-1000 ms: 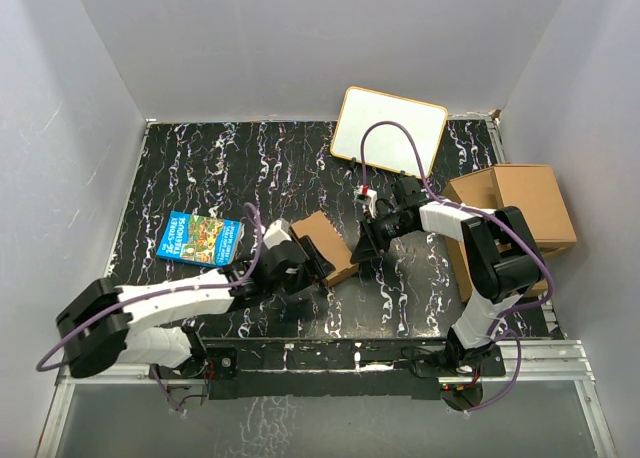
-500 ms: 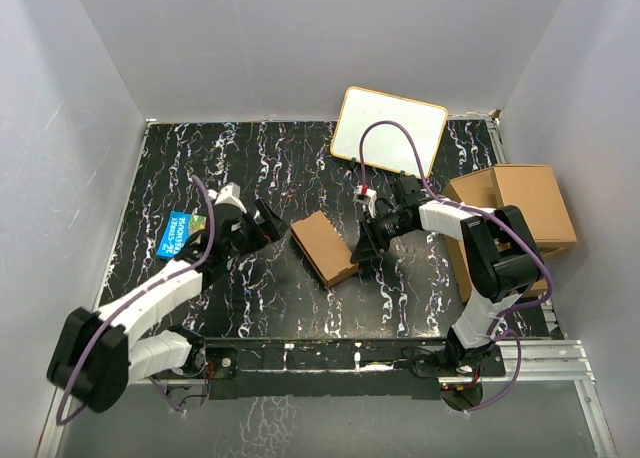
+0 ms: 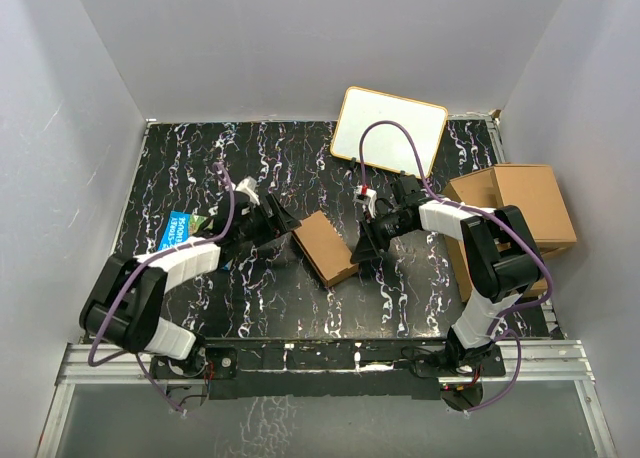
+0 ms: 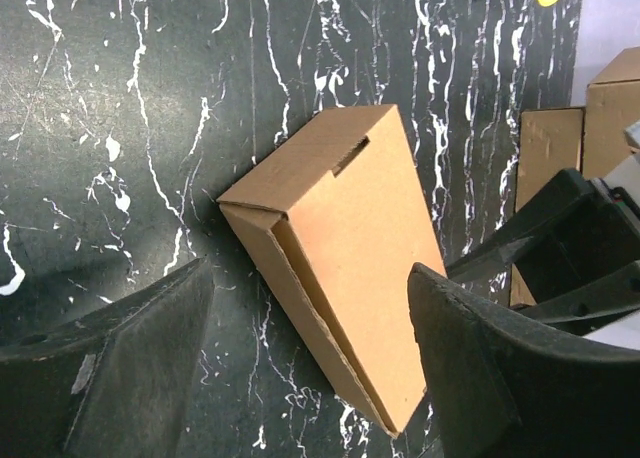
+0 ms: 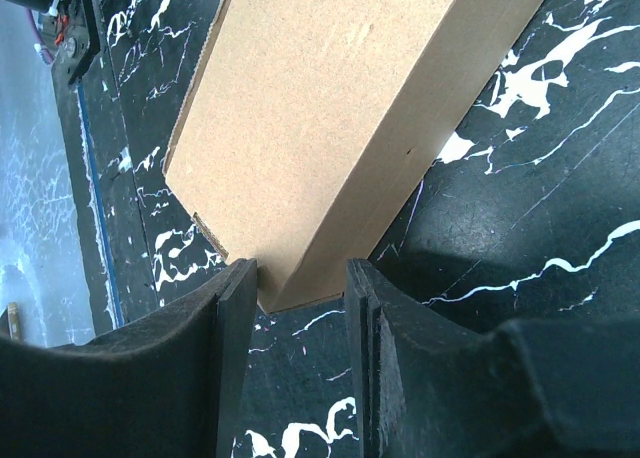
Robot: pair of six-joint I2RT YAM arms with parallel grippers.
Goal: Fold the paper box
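The paper box (image 3: 325,246) is a small closed brown cardboard box lying flat on the black marbled table. In the left wrist view it (image 4: 345,238) lies ahead of my left gripper (image 4: 310,378), whose jaws are wide open, with the box's near corner between the fingertips and touching neither. My left gripper (image 3: 283,222) sits just left of the box. My right gripper (image 3: 362,250) is at the box's right corner. In the right wrist view its jaws (image 5: 300,328) are partly open and straddle that corner (image 5: 300,178) at the tips.
A blue picture book (image 3: 182,234) lies left, partly under the left arm. A white board (image 3: 388,130) leans at the back. A pile of larger cardboard boxes (image 3: 512,213) stands at the right, also seen in the left wrist view (image 4: 548,148).
My left arm left the box, swung out left over the book, then came back toward the box's left side. The box and right gripper have not moved.
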